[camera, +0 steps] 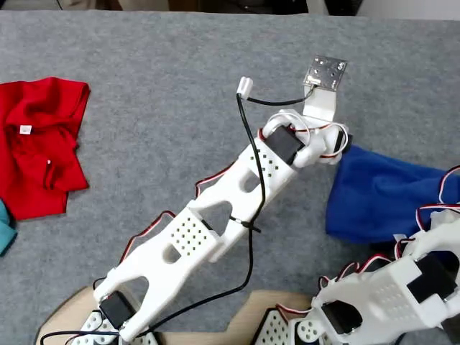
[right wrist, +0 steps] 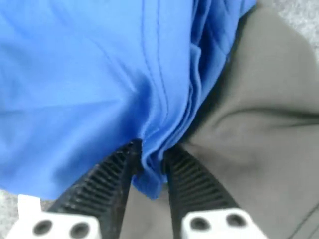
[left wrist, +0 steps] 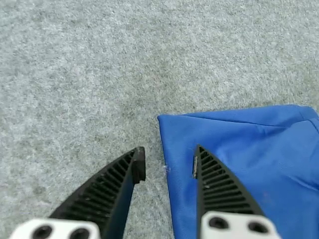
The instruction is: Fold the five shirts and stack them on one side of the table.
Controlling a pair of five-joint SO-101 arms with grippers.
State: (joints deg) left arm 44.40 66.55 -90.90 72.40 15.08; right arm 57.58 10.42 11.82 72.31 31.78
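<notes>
- The blue shirt lies at about 3 o'clock on the table; one straight edge and a sharp corner point toward the middle.
- It looks soft, thin and light; it will likely bend and hang down when lifted; it could slide out of a weak pinch; it will not break.
- The best spots to hold are probably the corners and the folded edge, where the cloth is thicker; a grab in the flat middle would likely just bunch it up.
- The right gripper is pinching a bunch of the blue cloth; several folds stick out between its two sides; the hold is not yet tight.
- The left gripper is part open, right by the shirt's corner at about 2 o'clock from the table's middle; one tip is over the blue cloth and the other is over the grey table; the shirt's edge runs between them; it holds nothing.
- To take that corner it would likely need to come down and close on the edge.
- A grey-brown cloth touches the blue shirt next to the right gripper; it may be another shirt, but that is not clear.
- The red shirt lies rumpled at 9 o'clock, well apart from the blue one; a bit of teal cloth peeks in at 8 o'clock.
</notes>
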